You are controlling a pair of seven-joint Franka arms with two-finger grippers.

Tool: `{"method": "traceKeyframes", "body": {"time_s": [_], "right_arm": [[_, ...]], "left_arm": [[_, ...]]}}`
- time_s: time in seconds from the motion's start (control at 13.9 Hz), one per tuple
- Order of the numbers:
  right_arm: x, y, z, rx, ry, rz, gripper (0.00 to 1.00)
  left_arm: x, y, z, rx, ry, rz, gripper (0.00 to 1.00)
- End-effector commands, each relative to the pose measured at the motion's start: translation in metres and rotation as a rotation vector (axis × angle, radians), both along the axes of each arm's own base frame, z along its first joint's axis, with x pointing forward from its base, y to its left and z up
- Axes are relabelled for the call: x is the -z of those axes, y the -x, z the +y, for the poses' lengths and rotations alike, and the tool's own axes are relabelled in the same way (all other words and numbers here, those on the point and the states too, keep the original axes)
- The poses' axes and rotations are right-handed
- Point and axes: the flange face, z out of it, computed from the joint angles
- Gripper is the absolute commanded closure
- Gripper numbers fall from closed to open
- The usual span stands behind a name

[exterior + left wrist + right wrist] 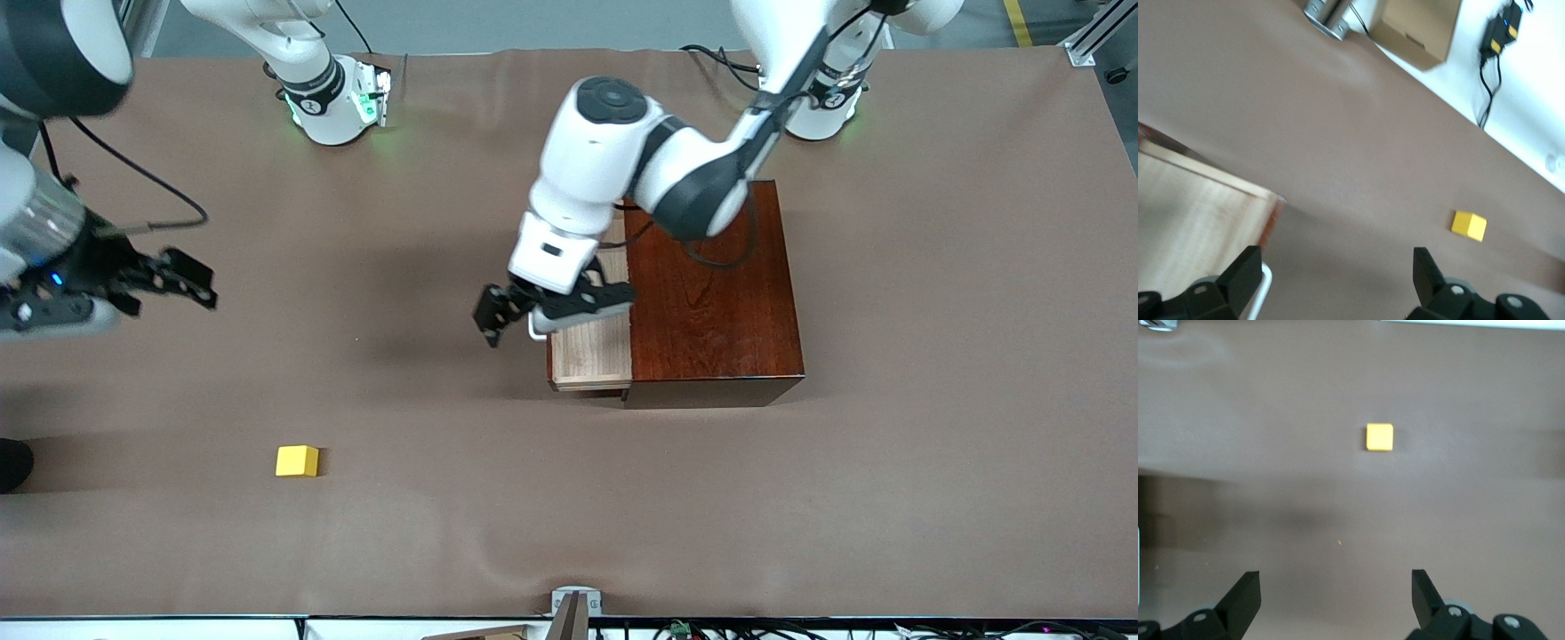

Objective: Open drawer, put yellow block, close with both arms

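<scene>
Wooden box (pixel 716 302) on tabletop (pixel 933 356), toward left arm's end. Drawer (pixel 591 347) pulled partly out of box toward right arm's end. Left gripper (pixel 544 313) over drawer's front edge, by handle (pixel 536 329). Yellow block (pixel 297 460) on tabletop, nearer front camera than box, well apart, toward right arm's end. Right gripper (pixel 191 284) over bare tabletop at right arm's end.
</scene>
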Motion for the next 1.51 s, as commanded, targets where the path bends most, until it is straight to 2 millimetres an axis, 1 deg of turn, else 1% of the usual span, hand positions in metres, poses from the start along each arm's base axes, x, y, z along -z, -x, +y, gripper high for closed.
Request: {"method": "traceKeyframes", "body": {"time_s": [0.0,0.07,0.14,0.22,0.36,0.43,0.5,0.57,0.65,0.79,0.86,0.93,1.01,1.08,1.22,1.29,1.44], "right_arm": [[0.026,-0.044,0.009,0.006,0.009,0.008,0.00],[0.045,-0.052,0.009,0.013,0.024,0.023,0.00],[0.072,-0.065,0.005,0.029,0.042,0.027,0.00],[0.100,-0.078,-0.001,0.039,0.044,0.025,0.00],[0.148,-0.096,-0.006,0.061,0.042,0.020,0.00],[0.169,-0.102,-0.009,0.076,0.037,0.021,0.00],[0.188,-0.108,-0.020,0.095,0.032,0.025,0.00],[0.207,-0.110,-0.027,0.102,0.029,0.036,0.00],[0.222,-0.112,-0.033,0.105,0.029,0.039,0.00],[0.250,-0.112,-0.037,0.104,0.033,0.063,0.00],[0.266,-0.113,-0.038,0.106,0.034,0.080,0.00],[0.279,-0.115,-0.049,0.123,0.028,0.078,0.00],[0.292,-0.118,-0.055,0.135,0.020,0.070,0.00],[0.304,-0.119,-0.058,0.140,0.017,0.068,0.00],[0.324,-0.118,-0.052,0.129,0.021,0.092,0.00],[0.334,-0.118,-0.050,0.126,0.021,0.097,0.00],[0.352,-0.122,-0.047,0.131,0.011,0.066,0.00]], "left_arm": [[-0.019,-0.011,0.037,-0.056,-0.030,0.061,0.00],[-0.020,-0.021,0.056,-0.080,-0.055,0.078,0.00],[-0.023,-0.038,0.086,-0.119,-0.077,0.097,0.00],[-0.022,-0.052,0.113,-0.143,-0.101,0.119,0.00],[-0.029,-0.067,0.153,-0.147,-0.143,0.145,0.00],[-0.032,-0.073,0.178,-0.142,-0.177,0.165,0.00],[-0.033,-0.076,0.201,-0.115,-0.215,0.190,0.00],[-0.035,-0.083,0.226,-0.098,-0.241,0.205,0.00],[-0.039,-0.090,0.254,-0.082,-0.261,0.214,0.00],[-0.038,-0.098,0.307,-0.033,-0.302,0.239,0.00],[-0.037,-0.103,0.340,-0.013,-0.318,0.243,0.00],[-0.036,-0.104,0.363,0.029,-0.334,0.244,0.00],[-0.040,-0.102,0.381,0.069,-0.346,0.242,0.00],[-0.042,-0.097,0.401,0.099,-0.356,0.245,0.00],[-0.047,-0.082,0.429,0.190,-0.382,0.243,0.00],[-0.050,-0.075,0.444,0.275,-0.401,0.248,0.00],[-0.052,-0.063,0.462,0.433,-0.424,0.302,0.00]]}}
